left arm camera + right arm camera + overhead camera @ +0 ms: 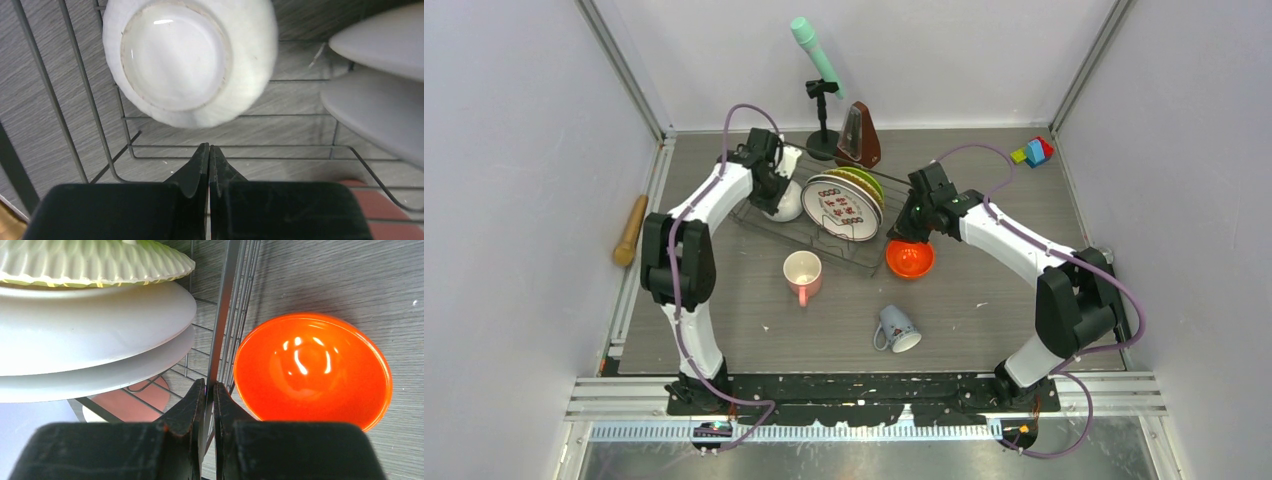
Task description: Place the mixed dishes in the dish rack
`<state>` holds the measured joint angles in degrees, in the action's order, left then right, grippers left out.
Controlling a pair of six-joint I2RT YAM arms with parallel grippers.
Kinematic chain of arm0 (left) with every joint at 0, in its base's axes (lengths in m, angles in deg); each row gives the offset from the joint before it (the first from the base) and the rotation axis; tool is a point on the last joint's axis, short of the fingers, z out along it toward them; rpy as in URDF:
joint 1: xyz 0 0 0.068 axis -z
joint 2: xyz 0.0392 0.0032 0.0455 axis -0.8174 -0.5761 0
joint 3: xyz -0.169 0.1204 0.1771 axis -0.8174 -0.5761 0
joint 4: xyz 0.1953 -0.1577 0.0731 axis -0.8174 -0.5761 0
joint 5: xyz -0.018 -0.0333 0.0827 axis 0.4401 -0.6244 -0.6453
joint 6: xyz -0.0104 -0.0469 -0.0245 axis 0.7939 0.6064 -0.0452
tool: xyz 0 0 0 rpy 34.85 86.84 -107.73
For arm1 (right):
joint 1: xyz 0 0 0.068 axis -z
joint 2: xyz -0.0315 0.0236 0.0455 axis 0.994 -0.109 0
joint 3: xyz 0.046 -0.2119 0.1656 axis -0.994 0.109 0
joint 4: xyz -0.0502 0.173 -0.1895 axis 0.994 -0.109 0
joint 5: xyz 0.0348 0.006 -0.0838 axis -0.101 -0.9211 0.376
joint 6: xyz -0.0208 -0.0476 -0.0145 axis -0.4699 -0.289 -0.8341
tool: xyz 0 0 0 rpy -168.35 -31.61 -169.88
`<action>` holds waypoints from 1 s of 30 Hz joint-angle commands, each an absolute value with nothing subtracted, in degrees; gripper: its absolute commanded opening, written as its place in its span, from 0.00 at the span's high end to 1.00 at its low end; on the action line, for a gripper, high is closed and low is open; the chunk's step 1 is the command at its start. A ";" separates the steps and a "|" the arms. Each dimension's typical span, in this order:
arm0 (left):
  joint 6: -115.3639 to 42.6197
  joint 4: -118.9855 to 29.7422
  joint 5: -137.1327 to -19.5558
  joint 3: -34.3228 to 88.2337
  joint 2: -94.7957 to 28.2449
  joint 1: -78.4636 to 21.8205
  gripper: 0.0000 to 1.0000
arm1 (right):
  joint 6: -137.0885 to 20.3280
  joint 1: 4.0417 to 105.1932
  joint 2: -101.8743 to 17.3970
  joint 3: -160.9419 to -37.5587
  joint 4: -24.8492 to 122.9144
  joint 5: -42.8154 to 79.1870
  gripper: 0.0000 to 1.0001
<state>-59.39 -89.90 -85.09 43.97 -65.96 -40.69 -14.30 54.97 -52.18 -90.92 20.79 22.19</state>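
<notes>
Left tool (209,150) closed empty, white bowl (190,60) just ahead; right tool (210,388) clamping dish rack (227,300) rim

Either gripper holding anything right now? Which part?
Right gripper pinches the dish rack by its end rim wire. Left gripper is shut on nothing, above the white bowl.

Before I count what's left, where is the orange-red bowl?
Top view: the orange-red bowl sits upright on the table, outside the right end of the dish rack.
</notes>
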 commanded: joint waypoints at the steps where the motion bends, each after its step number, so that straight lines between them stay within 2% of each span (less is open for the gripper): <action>1: -55.76 -89.24 -88.74 48.45 -68.47 -40.93 1.00 | -14.39 54.48 -51.12 -95.73 26.67 19.32 1.00; 10: -53.87 -83.81 -90.03 50.49 -74.13 -40.76 1.00 | -14.66 54.48 -51.64 -95.62 26.95 19.21 1.00; 19: -52.39 -77.97 -90.27 49.70 -72.90 -40.32 1.00 | -15.44 54.48 -51.55 -96.38 26.57 19.47 0.97; 21: -52.18 -75.96 -90.80 48.06 -70.62 -40.32 1.00 | -15.95 54.48 -51.39 -97.04 26.07 19.67 0.85; 22: -52.36 -74.65 -91.09 46.72 -69.19 -40.32 1.00 | -16.10 54.48 -51.36 -97.50 25.50 19.85 0.71; 23: -52.78 -73.64 -91.27 45.70 -67.83 -40.32 1.00 | -16.42 54.48 -51.30 -97.78 25.17 19.89 0.62; 24: -53.14 -72.94 -91.68 44.81 -66.37 -40.31 0.97 | -16.77 54.48 -51.15 -98.32 24.62 20.08 0.59; 26: -53.71 -72.47 -92.58 43.77 -63.93 -40.32 0.80 | -17.35 54.48 -50.65 -99.05 23.41 20.79 0.48; 28: -53.61 -72.74 -94.28 43.20 -61.79 -40.32 0.70 | -18.14 54.48 -49.70 -99.39 22.32 21.71 0.36; 29: -53.49 -73.00 -94.71 42.94 -60.83 -40.32 0.66 | -18.46 54.48 -49.33 -99.40 21.62 22.38 0.22; 30: -53.61 -73.50 -94.77 42.80 -59.82 -40.32 0.61 | -19.65 54.48 -48.24 -99.35 21.39 22.57 0.15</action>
